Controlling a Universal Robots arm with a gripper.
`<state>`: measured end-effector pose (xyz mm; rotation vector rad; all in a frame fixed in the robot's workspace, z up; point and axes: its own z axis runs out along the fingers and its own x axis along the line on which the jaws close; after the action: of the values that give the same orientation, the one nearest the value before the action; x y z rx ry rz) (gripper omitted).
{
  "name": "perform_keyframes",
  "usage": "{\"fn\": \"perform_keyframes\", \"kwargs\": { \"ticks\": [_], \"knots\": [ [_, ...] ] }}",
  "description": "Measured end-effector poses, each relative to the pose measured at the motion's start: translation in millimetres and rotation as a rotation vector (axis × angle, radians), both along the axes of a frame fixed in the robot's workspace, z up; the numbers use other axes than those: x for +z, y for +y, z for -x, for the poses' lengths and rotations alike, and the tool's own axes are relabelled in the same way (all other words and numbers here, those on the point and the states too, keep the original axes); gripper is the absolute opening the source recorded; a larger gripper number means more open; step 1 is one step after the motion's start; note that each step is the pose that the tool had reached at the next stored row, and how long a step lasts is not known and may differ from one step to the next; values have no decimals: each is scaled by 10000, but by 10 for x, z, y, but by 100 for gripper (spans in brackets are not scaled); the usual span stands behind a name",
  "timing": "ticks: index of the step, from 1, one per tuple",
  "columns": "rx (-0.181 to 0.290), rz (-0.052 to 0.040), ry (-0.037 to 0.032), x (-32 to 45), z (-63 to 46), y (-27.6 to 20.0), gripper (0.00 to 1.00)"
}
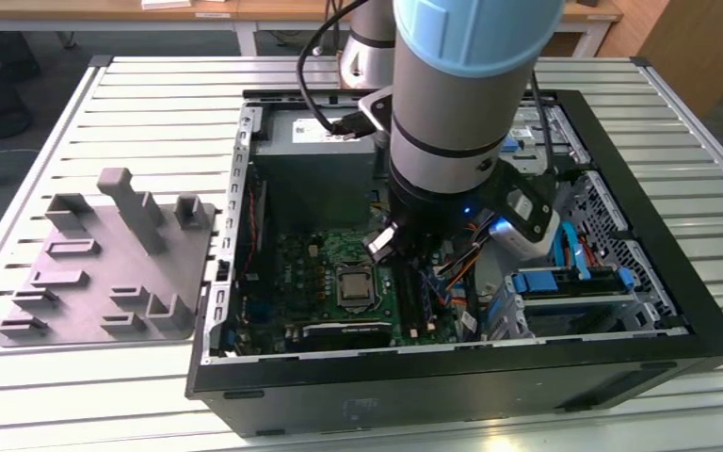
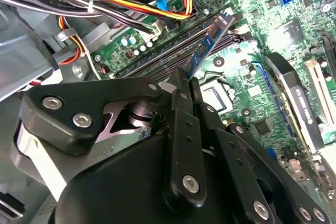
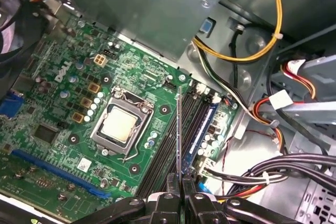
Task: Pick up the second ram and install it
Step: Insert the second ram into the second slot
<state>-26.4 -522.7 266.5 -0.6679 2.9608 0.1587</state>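
We're inside the open computer case (image 1: pixel 462 372) now, which lies on the slatted counter (image 1: pixel 148 94). In the exterior view a grey fixture tray (image 1: pixel 110 264) rests at nine o'clock of the case. The arm (image 1: pixel 462 94) comes in from twelve o'clock and drops straight into the middle of the box. The hand (image 1: pixel 387 243) hangs low over the green motherboard (image 1: pixel 324 273).

In the second wrist view the hand (image 2: pixel 184 82) has its black fingers (image 2: pixel 178 108) pressed onto one end of the second ram (image 2: pixel 209 40). It pinches the stick, which juts out away from the fingertips, blue face showing, tilted across the line of the black memory slots (image 2: pixel 157 56).

In the first wrist view the hand (image 3: pixel 181 182) grips the second ram (image 3: pixel 179 129) edge-on, so it shows as a thin dark line over the memory slots (image 3: pixel 167 148). The processor socket (image 3: pixel 122 124) is near on one side. Just beside it on the other side another stick (image 3: pixel 203 129) with a blue face stands in the slot row.

We cannot tell whether the held stick's lower edge touches a slot. Yellow, red and black cables (image 3: pixel 273 24) loop past near the slot row.
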Motion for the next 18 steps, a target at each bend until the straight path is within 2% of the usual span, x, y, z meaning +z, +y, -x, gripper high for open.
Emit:
{"fn": "perform_keyframes", "kwargs": {
  "ticks": [18],
  "knots": [
    [-1281,68,0,0,0,0,14]
  ]
}}
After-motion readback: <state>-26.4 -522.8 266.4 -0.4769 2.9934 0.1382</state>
